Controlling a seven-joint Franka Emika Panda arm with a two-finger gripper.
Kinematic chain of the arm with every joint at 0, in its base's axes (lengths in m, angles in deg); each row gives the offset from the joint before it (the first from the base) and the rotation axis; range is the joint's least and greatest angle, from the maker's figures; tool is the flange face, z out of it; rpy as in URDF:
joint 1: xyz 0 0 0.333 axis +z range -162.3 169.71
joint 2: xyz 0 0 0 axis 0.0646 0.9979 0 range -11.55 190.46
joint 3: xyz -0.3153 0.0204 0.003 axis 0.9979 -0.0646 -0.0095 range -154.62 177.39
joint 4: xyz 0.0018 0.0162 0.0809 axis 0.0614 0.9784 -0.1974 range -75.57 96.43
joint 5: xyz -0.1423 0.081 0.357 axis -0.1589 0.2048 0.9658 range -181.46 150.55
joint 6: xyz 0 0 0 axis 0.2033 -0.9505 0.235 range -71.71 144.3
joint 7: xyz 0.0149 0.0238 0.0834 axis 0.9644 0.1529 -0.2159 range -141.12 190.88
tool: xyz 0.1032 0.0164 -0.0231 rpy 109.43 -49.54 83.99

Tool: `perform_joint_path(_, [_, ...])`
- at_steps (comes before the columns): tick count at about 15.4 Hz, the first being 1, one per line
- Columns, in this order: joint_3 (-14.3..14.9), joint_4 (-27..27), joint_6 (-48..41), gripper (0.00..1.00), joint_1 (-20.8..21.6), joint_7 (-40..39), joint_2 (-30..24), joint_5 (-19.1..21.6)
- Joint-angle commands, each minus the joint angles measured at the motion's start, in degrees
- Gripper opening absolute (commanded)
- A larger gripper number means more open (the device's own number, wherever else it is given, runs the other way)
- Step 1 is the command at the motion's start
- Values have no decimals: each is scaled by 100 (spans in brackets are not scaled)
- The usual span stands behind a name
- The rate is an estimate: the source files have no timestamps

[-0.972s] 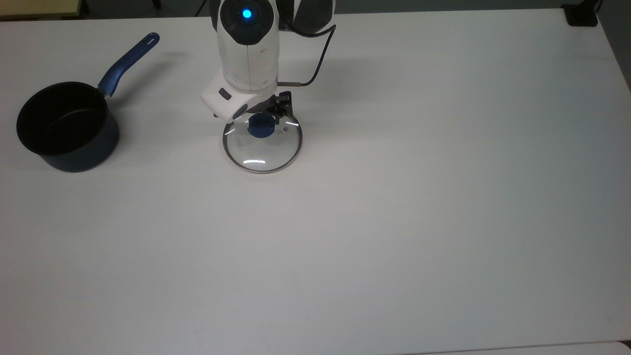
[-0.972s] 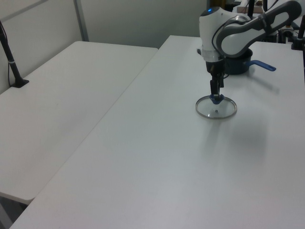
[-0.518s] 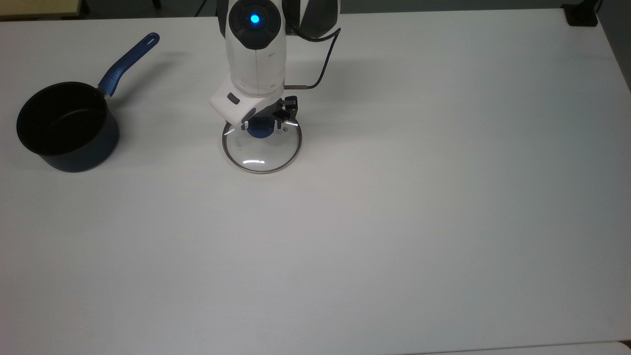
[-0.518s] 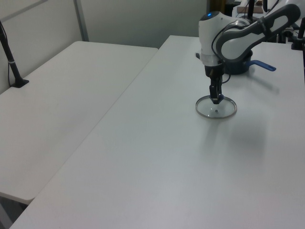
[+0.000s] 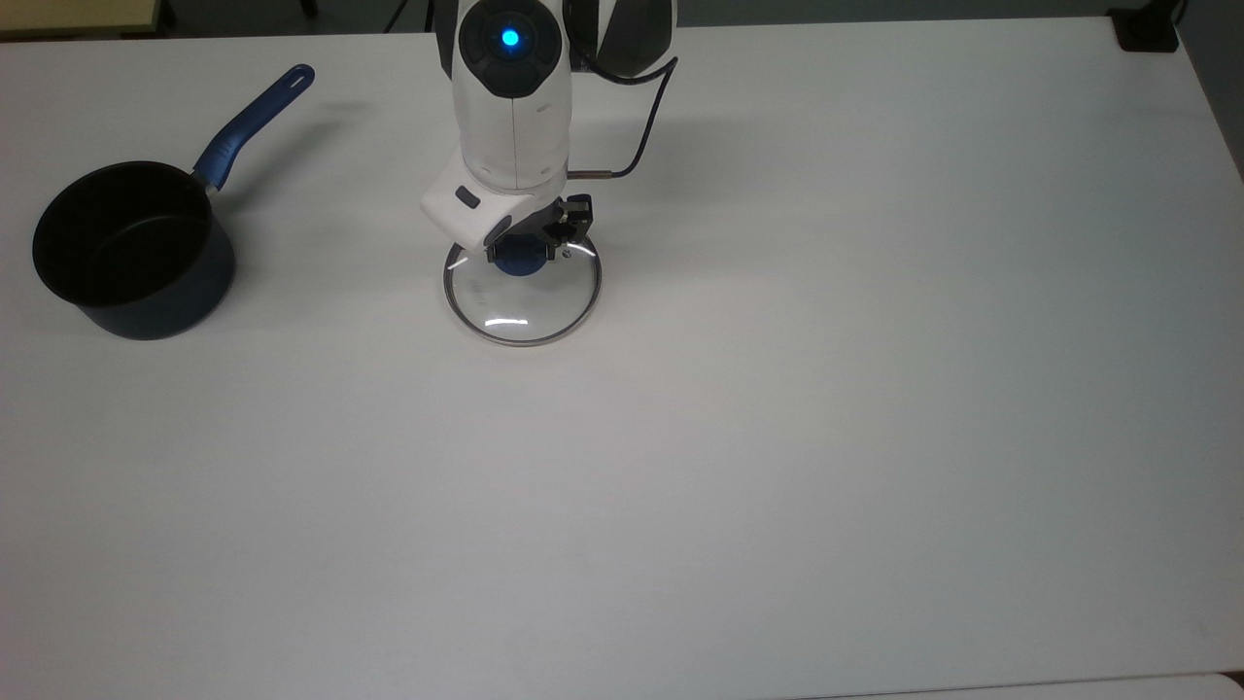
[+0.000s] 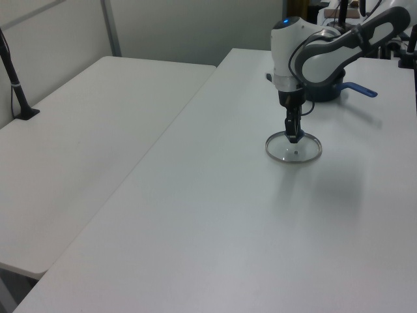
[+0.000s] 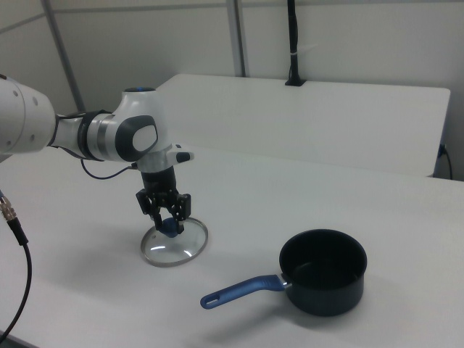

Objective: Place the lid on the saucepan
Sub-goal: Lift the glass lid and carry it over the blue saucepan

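One lid (image 5: 523,292) and one pan (image 5: 131,251) sit well apart on a white table (image 5: 777,389). The hand (image 7: 166,220) is directly above the lid, fingers clamped on its blue knob (image 5: 522,259).

The arm reaches down, wrist vertical, pincer (image 7: 168,220) pointing straight down (fingers closed around something blue).

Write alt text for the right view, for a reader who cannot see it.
A white robot arm reaches down with its claw set around the blue knob of a round glass lid on a white table. On the right view's right, apart from the lid, stands an open dark saucepan, its blue handle pointing toward the right view's lower left.
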Motion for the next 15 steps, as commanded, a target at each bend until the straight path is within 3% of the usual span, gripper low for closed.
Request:
perform_joint_path(1, [42, -111, -247, 31, -99, -81, -349, 145])
perform_joint_path(6, [77, -1481, -1163, 31, -809, -247, -288, 49])
perform_joint_path(15, [605, -2502, -1085, 31, -2075, -2179, 343, -136])
